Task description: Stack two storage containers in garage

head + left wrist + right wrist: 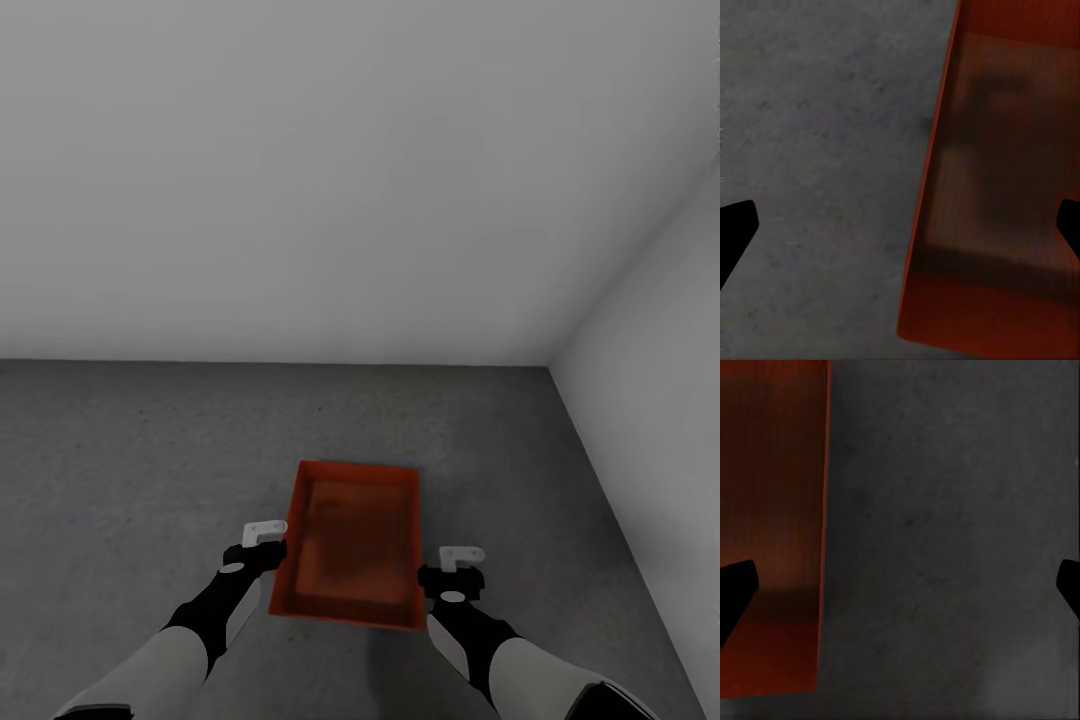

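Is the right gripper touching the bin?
Apart. In the right wrist view, the right gripper is open, its fingers spread wide over the grey floor, with the bin's wall unclamped between them.

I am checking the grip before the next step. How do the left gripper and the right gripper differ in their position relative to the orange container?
The left gripper straddles a side wall of the container: one fingertip is over the floor, the other over the bin's inside. The right gripper has the bin's wall beside one fingertip, with mostly bare floor between its fingers. Both are wide open, one at each long side of the bin, and neither clamps it.
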Motion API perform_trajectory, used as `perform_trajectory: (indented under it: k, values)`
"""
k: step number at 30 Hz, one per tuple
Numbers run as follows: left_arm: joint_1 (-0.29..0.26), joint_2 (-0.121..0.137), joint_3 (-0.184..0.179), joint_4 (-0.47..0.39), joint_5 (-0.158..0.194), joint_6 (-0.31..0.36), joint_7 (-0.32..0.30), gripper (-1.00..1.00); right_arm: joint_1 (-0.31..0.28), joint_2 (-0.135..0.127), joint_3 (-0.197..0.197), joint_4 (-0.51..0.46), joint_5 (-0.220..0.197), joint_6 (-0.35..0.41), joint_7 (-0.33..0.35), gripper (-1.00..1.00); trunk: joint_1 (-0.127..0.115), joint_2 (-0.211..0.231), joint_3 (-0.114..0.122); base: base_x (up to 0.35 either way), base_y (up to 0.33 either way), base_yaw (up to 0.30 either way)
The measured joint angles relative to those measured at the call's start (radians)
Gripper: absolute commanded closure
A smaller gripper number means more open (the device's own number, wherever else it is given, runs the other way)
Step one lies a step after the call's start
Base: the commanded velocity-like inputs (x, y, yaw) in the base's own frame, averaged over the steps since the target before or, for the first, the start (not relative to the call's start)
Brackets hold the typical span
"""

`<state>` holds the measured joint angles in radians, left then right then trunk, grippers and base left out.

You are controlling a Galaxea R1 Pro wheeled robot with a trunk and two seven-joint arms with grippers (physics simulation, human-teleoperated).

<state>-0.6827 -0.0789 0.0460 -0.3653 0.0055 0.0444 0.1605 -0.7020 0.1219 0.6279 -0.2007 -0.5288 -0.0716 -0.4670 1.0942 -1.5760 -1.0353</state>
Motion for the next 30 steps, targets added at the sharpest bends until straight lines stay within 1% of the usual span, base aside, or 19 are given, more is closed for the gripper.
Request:
perform_trajectory:
  k: [4,12,27,30]
  values:
    - [0.000,0.000,0.000,0.000,0.000,0.000,0.000,-1.00,0.000,0.001,0.000,0.000,0.000,-0.008,-0.014,-1.00,-0.015,0.028,0.019,0.000,0.000,0.000]
    - [0.000,0.000,0.000,0.000,0.000,0.000,0.000,-1.00,0.000,0.000,0.000,0.000,0.000,-0.009,-0.016,-1.00,-0.046,0.084,0.057,0.000,0.000,0.000]
    - [0.000,0.000,0.000,-0.001,0.000,0.000,0.000,-1.00,0.000,-0.001,0.000,0.001,-0.002,-0.008,-0.015,-1.00,-0.046,0.084,0.080,0.000,0.000,0.000]
    - [0.000,0.000,0.001,-0.001,0.000,0.000,-0.001,-1.00,0.000,-0.002,0.000,0.001,-0.002,-0.006,-0.015,-1.00,-0.057,0.105,0.090,0.000,0.000,0.000]
